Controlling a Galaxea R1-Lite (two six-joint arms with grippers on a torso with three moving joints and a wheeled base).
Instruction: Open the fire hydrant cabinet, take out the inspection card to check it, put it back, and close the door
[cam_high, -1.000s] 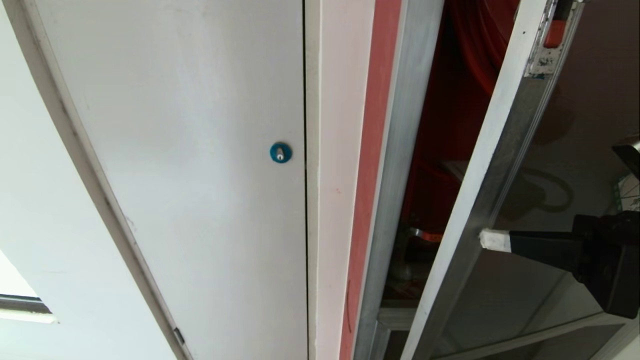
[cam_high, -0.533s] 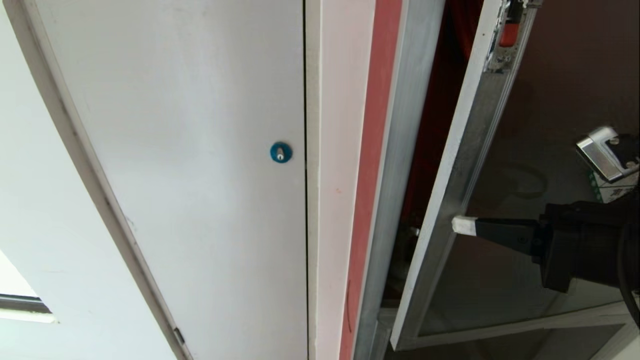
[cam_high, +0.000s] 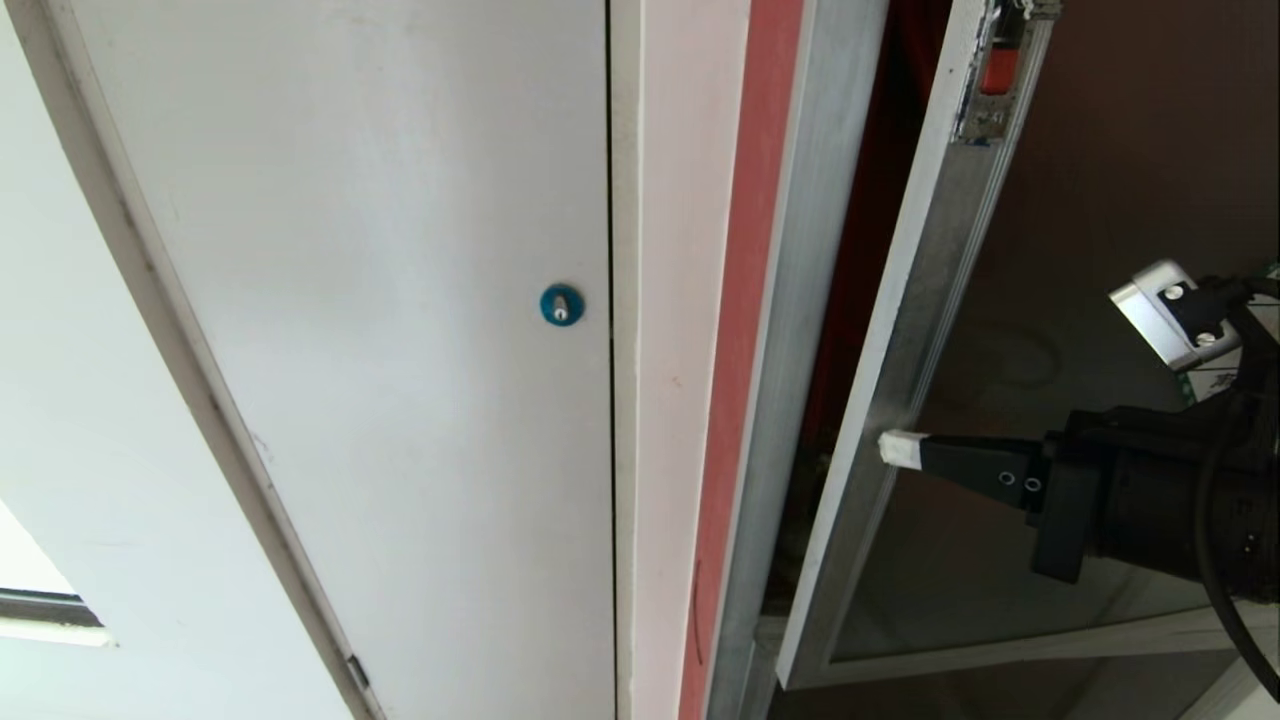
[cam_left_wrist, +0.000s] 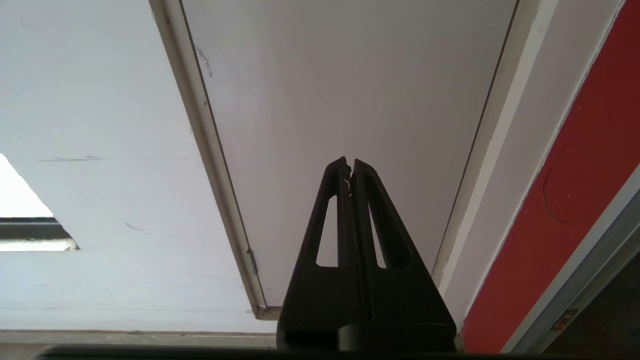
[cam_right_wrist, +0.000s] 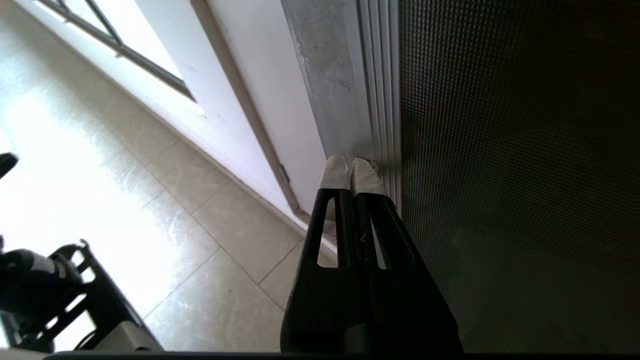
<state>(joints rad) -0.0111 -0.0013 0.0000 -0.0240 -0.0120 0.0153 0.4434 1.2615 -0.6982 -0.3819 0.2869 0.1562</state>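
Note:
The fire hydrant cabinet (cam_high: 800, 300) shows as an aluminium frame with a narrow dark red gap beside it. The door (cam_high: 1090, 180), dark glass in a silver frame, stands slightly ajar. My right gripper (cam_high: 897, 447) is shut and empty, its white-taped tips pressed against the door's silver frame edge (cam_right_wrist: 330, 80); in the right wrist view the gripper (cam_right_wrist: 352, 170) lies along the dark glass (cam_right_wrist: 500, 150). The left gripper (cam_left_wrist: 350, 167) is shut and parked, pointing at the white panel. The inspection card is hidden.
A white panel door with a blue round lock (cam_high: 561, 305) fills the left. A red strip (cam_high: 745, 300) runs beside the cabinet frame. Tiled floor (cam_right_wrist: 165, 220) and a black wheeled frame (cam_right_wrist: 55, 290) lie below. A window edge (cam_high: 45, 612) is at the lower left.
The door has swung towards the cabinet and the red gap has narrowed. My right gripper has moved left with the door's edge. The left arm has not moved.

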